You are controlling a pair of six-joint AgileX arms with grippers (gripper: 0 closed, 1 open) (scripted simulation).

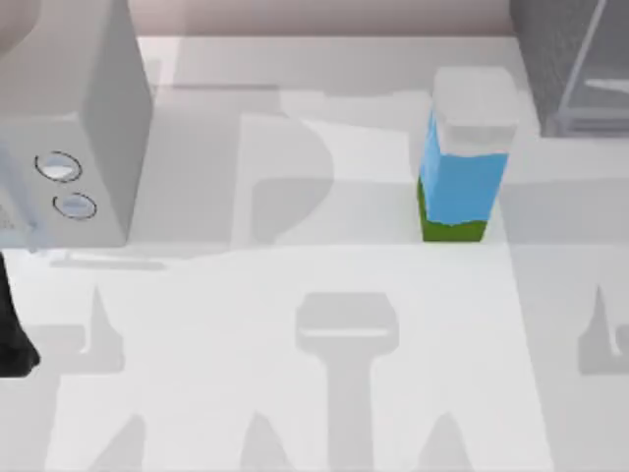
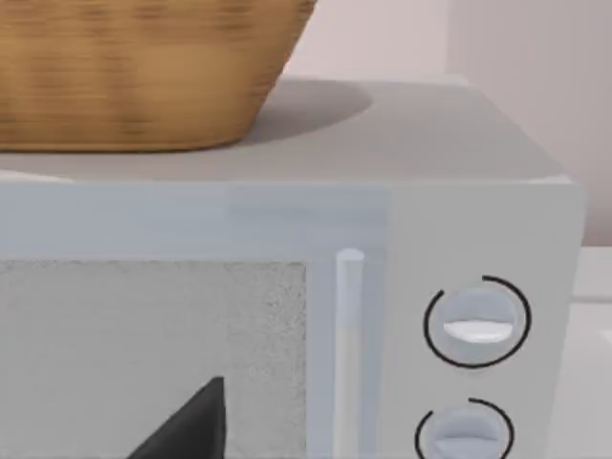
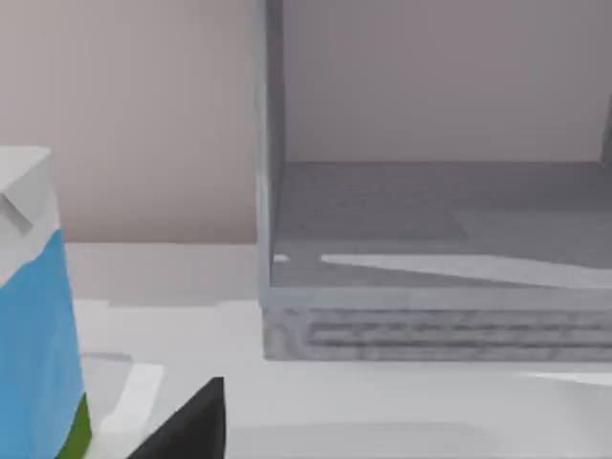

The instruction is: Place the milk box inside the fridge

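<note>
At the near left edge of the counter (image 1: pixel 295 413), in the top view, a dark piece of the left arm (image 1: pixel 14 339) juts in; whether its jaws are spread or pressed together cannot be told. In each wrist view a dark wedge of that arm's own left gripper (image 2: pixel 191 426) and right gripper (image 3: pixel 191 421) sits at the edge of the frame, and the state of the right jaws cannot be told either. Farther in, right of the counter's middle, the milk box (image 1: pixel 462 162) stands upright on the white surface, with a white top, a blue middle and a green band at the base, apart from everything else. The right wrist view catches the same milk box (image 3: pixel 38 316) close by, with bare counter between it and the fridge (image 3: pixel 430 325). That fridge stands open toward the camera, showing a grey speckled floor inside and a pale frame around the opening. In the top view the fridge (image 1: pixel 570 59) fills the far right corner, beyond and to the right of the carton. On the far left stands a lighter grey box with two round dials (image 1: pixel 79 118); the left wrist view faces its front, the dials (image 2: pixel 476 323) beside a speckled door panel, and a woven basket (image 2: pixel 143 67) rests on its top.
</note>
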